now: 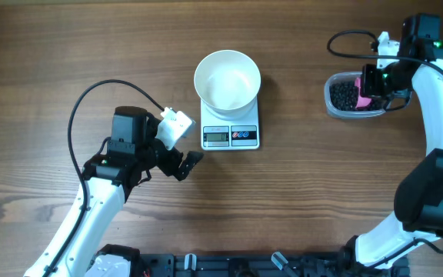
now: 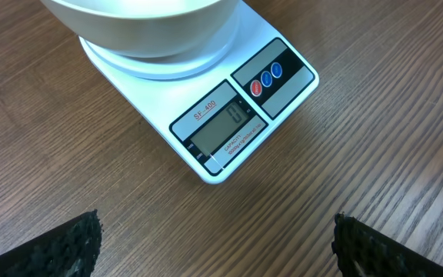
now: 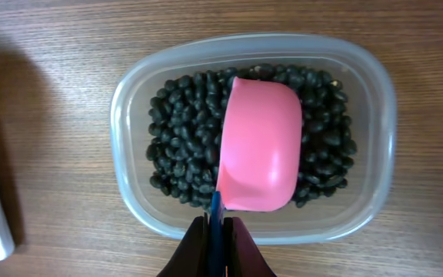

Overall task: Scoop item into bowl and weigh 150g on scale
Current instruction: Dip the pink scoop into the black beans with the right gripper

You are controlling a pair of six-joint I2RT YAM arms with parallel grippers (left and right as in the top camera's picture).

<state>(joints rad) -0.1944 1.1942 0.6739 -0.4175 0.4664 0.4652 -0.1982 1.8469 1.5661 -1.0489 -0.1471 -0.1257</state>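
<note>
Nearest to me is the left claw (image 1: 188, 165), low at the left side of the table (image 1: 306, 192). Its two fingers stand wide apart and hold nothing. It points toward the scale (image 1: 230, 136), which is just beside it to the right, and it touches nothing. In its wrist camera I read a zero on the display (image 2: 235, 117). A little farther, the white bowl (image 1: 228, 85) sits on the platform of the scale, and I see it empty.

The coming move belongs, I judge, to the right arm, because it is the one at the beans. The right claw (image 3: 216, 231) is at the far right, pressed together on the thin handle (image 3: 215, 209) of a pink scoop (image 3: 260, 142). The scoop reaches forward from the claw, across the short side of the clear tub (image 3: 129, 100). It lies on the black beans (image 3: 183, 138) that cover the bottom of the tub. I see only a smooth pink face with no beans on it; whether this is the hollow or the back, I cannot tell.

From this claw the bowl lies to the left, well apart, about equally far from me, with bare table between. The long axis of the tub also runs left to right. So a loaded scoop must travel leftward, kept level, until it is over the rim of the bowl.
</note>
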